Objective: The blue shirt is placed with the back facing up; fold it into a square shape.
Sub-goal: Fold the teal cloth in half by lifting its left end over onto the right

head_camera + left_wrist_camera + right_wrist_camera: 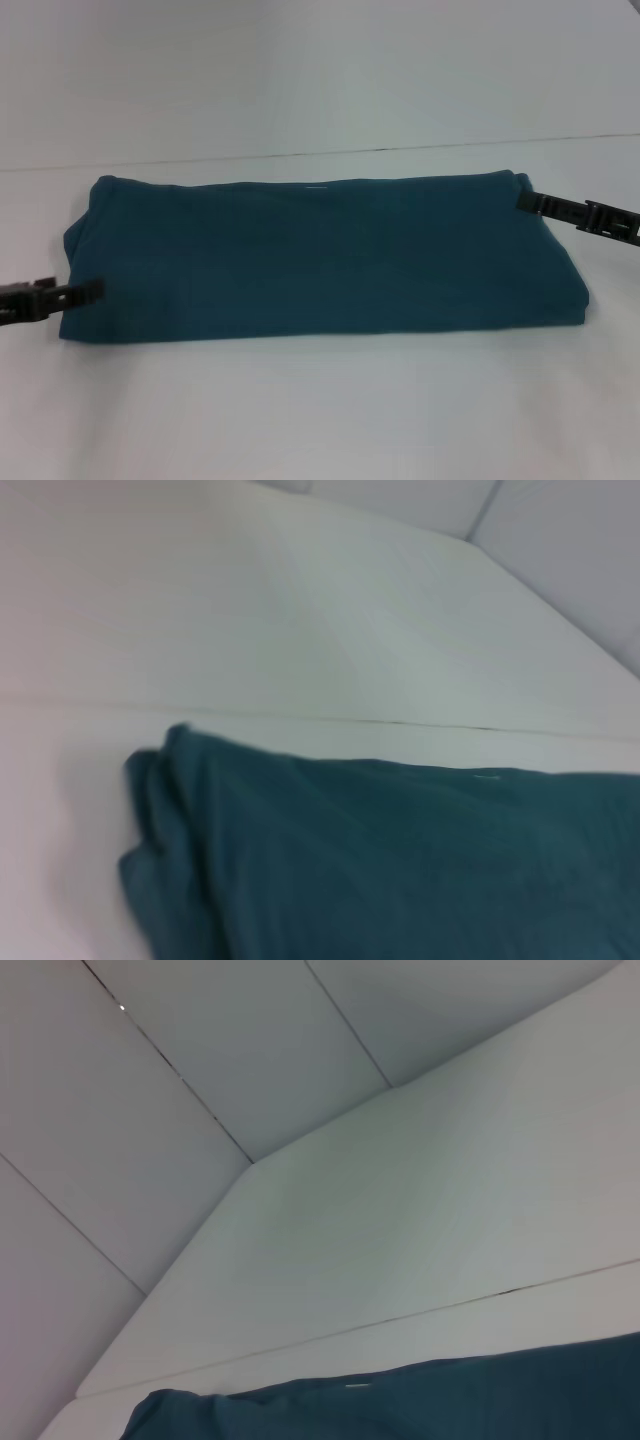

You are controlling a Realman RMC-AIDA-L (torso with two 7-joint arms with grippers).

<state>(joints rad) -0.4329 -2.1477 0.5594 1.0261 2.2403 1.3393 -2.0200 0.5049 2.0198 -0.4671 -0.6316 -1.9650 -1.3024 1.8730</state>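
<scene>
The blue shirt [320, 255] lies folded into a long, wide band across the white table [320, 410], with its fold layers showing at both ends. At the band's near left corner my left gripper [92, 290] reaches in from the left edge, its tip above the cloth. My right gripper [528, 199] hovers above the far right corner of the band. The left wrist view shows the bunched left end of the shirt [400, 870]. In the right wrist view only the far edge of the shirt [450, 1400] shows.
The white table runs wide in front of the shirt and behind it, on past a thin dark seam [300, 155]. Beyond the table stand pale wall panels [150, 1110].
</scene>
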